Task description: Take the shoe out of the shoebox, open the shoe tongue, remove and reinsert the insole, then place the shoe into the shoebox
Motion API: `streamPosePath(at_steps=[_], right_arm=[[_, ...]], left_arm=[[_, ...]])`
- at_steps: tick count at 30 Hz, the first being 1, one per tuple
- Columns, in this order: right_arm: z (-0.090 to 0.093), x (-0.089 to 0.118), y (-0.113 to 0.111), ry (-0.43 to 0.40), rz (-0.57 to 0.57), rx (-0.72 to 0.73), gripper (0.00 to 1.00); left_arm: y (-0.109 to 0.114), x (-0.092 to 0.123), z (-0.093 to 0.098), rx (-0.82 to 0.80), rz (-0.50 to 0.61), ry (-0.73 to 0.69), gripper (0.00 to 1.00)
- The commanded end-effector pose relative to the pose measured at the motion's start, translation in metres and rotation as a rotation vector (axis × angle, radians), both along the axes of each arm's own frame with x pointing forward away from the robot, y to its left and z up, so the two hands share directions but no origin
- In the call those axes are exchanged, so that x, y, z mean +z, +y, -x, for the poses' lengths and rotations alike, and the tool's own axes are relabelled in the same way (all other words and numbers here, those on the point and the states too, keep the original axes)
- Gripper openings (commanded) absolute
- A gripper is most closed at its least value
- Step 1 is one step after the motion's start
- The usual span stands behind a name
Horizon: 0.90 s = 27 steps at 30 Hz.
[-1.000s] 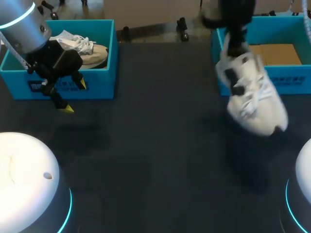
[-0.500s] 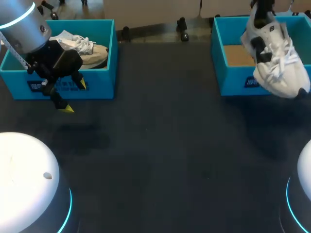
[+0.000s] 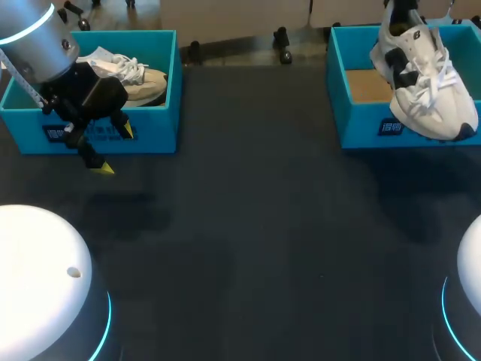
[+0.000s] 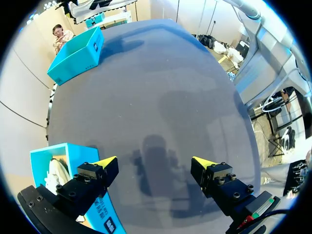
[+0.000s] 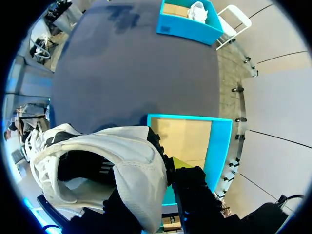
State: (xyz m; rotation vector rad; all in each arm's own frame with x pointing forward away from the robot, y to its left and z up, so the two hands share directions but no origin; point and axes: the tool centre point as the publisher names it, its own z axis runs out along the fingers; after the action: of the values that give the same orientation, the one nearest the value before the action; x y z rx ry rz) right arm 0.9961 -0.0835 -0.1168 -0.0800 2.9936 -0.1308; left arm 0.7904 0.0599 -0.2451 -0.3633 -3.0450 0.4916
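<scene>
The white lace-up sneaker with black side patches hangs toe-down above the open teal cardboard shoebox at my right. The right gripper pinches its padded heel collar, one finger outside and the other apparently inside the opening. The sneaker looks light, with a stiff sole but a soft upper that gives under pressure, so it may swing or slip; the heel rim or the sole's edges seem the firmest holds. The left gripper hovers spread and empty over the dark table, beside a second teal box.
</scene>
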Motion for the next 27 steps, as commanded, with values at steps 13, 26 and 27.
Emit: streamPosePath(at_steps=[13, 26, 27], right_arm=[[-0.111, -0.007, -0.099, -0.018, -0.013, -0.009, 0.00], [-0.127, -0.033, -0.133, -0.019, 0.000, -0.073, 0.00], [-0.124, -0.034, -0.135, -0.031, 0.000, -0.113, 0.00]], left_arm=[[0.000, 0.000, 0.000, -0.001, -0.003, 0.000, 1.00], [0.000, 0.000, 0.000, -0.001, -0.003, 0.000, 1.00], [0.000, 0.000, 0.000, -0.001, -0.003, 0.000, 1.00]])
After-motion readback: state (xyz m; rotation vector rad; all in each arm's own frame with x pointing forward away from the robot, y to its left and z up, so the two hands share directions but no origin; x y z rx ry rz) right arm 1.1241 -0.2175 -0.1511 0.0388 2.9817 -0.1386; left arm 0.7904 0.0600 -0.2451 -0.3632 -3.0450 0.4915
